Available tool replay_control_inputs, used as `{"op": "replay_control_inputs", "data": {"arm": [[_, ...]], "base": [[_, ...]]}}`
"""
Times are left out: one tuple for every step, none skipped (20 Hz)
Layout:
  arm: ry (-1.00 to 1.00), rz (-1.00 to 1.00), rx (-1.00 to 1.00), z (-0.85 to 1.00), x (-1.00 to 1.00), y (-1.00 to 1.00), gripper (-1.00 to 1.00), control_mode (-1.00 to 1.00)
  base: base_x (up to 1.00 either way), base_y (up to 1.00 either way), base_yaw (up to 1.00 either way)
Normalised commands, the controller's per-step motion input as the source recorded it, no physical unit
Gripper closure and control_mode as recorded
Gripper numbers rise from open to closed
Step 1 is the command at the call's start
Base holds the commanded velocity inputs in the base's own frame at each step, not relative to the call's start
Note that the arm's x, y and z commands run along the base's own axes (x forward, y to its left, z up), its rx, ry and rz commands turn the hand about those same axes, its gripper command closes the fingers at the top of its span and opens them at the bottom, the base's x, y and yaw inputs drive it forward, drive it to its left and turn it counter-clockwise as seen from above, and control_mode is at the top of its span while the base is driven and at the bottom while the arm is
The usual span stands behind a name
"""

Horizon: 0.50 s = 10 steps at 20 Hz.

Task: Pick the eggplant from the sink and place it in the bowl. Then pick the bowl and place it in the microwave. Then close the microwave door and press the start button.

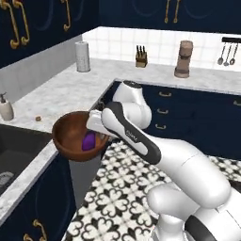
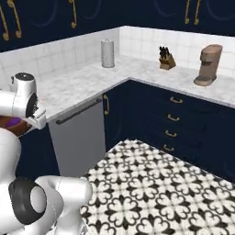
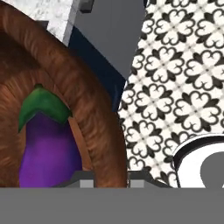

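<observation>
The reddish-brown wooden bowl (image 1: 70,136) hangs in the air just off the counter's front edge, tilted a little toward me. The purple eggplant (image 1: 88,141) lies inside it, its green cap showing in the hand view (image 3: 41,107). My gripper (image 1: 96,129) is shut on the bowl's right rim, which runs between the fingertips (image 3: 82,180) in the hand view. A sliver of the bowl (image 2: 8,122) peeks out behind the hand in the right base view. The black sink (image 1: 16,153) lies to the bowl's left. The microwave and its door are out of view.
A soap dispenser (image 1: 5,107) stands by the sink. On the back counter are a paper towel roll (image 1: 83,56), a knife block (image 1: 140,57) and a coffee machine (image 1: 183,59). A grey dishwasher front (image 2: 78,137) and patterned floor (image 2: 151,183) lie below the bowl.
</observation>
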Motion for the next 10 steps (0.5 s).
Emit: {"op": "replay_control_inputs", "data": {"arm": [[0.00, 0.00, 0.00, 0.00, 0.00, 0.00, 1.00, 1.00], [0.00, 0.00, 0.00, 0.00, 0.00, 0.00, 1.00, 1.00], [0.00, 0.00, 0.00, 0.00, 0.00, 0.00, 1.00, 1.00], [0.00, 0.00, 0.00, 0.00, 0.00, 0.00, 1.00, 1.00], [0.00, 0.00, 0.00, 0.00, 0.00, 0.00, 1.00, 1.00], [0.00, 0.00, 0.00, 0.00, 0.00, 0.00, 1.00, 1.00], [0.00, 0.00, 0.00, 0.00, 0.00, 0.00, 1.00, 1.00], [0.00, 0.00, 0.00, 0.00, 0.00, 0.00, 1.00, 1.00], [0.00, 0.00, 0.00, 0.00, 0.00, 0.00, 1.00, 1.00], [0.00, 0.00, 0.00, 0.00, 0.00, 0.00, 1.00, 1.00]], "base": [[0.00, 0.00, -0.95], [0.00, 0.00, -0.95], [0.06, 0.00, -0.94], [0.09, 0.00, -0.94], [0.09, 0.00, -0.93], [0.11, -0.07, -0.92], [0.13, -0.08, -0.91], [0.15, -0.16, -0.90], [0.16, -0.23, -0.89], [0.21, -0.14, -0.89]]}}
